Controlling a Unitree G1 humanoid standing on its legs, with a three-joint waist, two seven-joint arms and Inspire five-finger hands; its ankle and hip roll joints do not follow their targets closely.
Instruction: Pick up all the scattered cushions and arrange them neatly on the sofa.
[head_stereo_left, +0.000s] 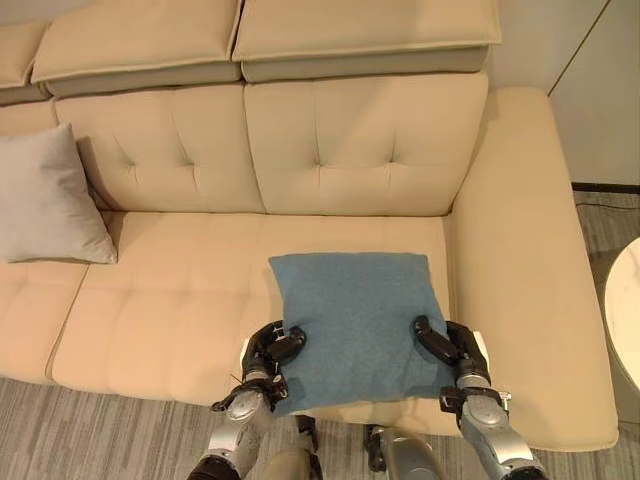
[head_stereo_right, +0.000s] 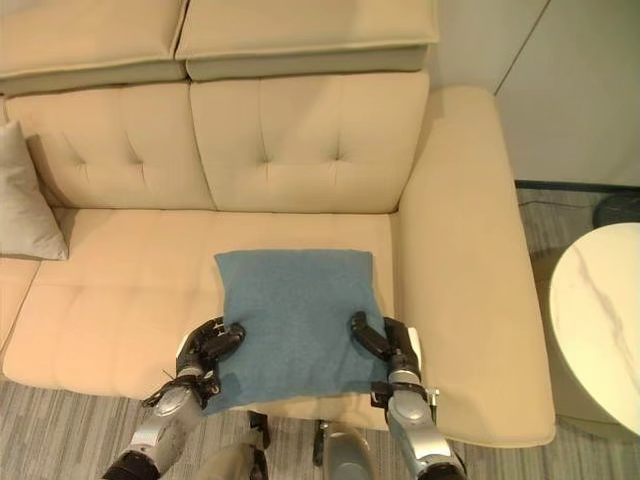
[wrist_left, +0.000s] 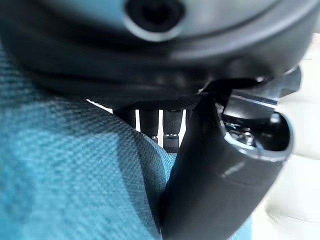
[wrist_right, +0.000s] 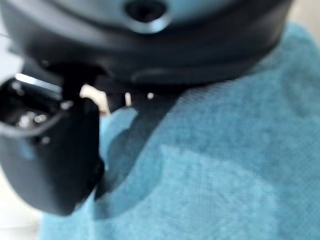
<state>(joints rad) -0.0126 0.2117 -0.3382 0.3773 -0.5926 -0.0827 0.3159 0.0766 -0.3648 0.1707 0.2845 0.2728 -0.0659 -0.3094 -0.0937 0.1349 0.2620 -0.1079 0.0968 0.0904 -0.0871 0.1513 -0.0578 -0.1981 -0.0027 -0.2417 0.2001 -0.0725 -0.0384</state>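
Observation:
A blue cushion is held over the right seat of the cream sofa, near the front edge. My left hand grips its left side, thumb on top and fingers beneath, as the left wrist view shows against the blue cloth. My right hand clamps the right side the same way, its thumb over the fabric. A grey cushion leans against the backrest at the far left of the sofa.
The sofa's wide right armrest runs right beside the blue cushion. A round white marble table stands to the right of the sofa. Grey carpet lies in front.

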